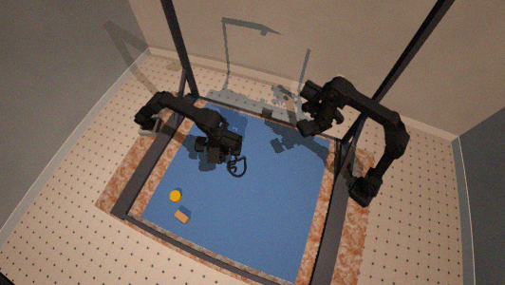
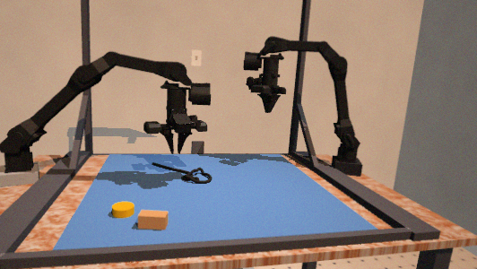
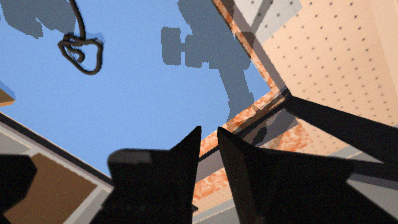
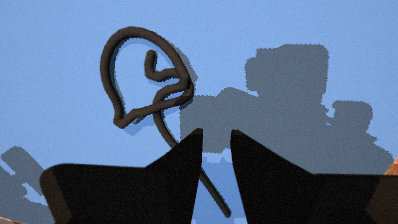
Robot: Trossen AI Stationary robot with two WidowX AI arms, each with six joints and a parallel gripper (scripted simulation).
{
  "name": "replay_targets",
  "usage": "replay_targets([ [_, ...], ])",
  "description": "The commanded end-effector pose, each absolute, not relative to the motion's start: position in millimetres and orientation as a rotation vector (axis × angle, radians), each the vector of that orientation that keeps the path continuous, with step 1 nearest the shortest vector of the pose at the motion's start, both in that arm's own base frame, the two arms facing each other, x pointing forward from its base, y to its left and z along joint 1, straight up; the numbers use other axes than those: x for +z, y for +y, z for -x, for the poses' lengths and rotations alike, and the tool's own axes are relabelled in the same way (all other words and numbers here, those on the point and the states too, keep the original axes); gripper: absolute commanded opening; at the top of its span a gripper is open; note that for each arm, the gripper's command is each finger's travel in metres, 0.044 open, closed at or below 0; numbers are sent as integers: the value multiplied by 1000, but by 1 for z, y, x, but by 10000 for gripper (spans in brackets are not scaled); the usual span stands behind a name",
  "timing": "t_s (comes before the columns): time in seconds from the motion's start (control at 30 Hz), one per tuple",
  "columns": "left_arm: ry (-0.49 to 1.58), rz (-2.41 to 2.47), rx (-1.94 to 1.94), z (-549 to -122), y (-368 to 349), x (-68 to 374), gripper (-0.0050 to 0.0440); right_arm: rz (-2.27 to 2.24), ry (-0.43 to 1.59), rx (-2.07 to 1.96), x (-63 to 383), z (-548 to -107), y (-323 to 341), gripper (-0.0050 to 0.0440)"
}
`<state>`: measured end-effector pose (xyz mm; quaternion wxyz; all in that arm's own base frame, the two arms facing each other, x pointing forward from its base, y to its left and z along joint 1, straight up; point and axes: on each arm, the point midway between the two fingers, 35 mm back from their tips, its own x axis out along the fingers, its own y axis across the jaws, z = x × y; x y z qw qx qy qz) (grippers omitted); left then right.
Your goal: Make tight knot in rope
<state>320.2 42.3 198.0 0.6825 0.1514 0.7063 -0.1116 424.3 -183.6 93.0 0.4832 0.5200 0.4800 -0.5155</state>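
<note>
Yellow puck [image 1: 175, 196] [image 2: 123, 209] flat on worktop [image 1: 256, 209] [image 2: 269, 202] [image 3: 130, 95] [image 4: 280, 20]. Orange block [image 1: 181, 217] [image 2: 152, 220] just beside it. Right pincer [image 1: 215, 155] [image 2: 176, 152] [image 4: 217, 132] above worktop, slightly spread, nothing pinched. Black rope [image 1: 246, 166] [image 2: 210, 177] [image 3: 101, 55] [image 4: 187, 85] on worktop, open loop crossing itself, one end inside loop, straight tail, untouched. Left pincer [image 1: 325, 113] [image 2: 268, 111] [image 3: 209, 129] raised well apart from rope, slightly spread, nothing between fingers.

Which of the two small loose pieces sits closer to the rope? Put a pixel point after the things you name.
The yellow disc [image 1: 175, 196] [image 2: 123, 210]. It's round; the other, the orange block [image 1: 181, 217] [image 2: 152, 220] [image 3: 4, 98], is rectangular and farther from the rope [image 1: 245, 166] [image 2: 170, 168] [image 3: 101, 56] [image 4: 105, 65].
</note>
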Motion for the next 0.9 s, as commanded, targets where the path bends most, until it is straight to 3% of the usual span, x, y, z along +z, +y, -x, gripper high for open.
replay_targets([
  [0.0,1559,-342,-236,-319,43,206,85,-1264,1143,-1240,102,-429,-187,85],
  [0.87,1559,-342,-236,-319,43,206,85,-1279,1035,-1181,82,-467,-205,85],
])
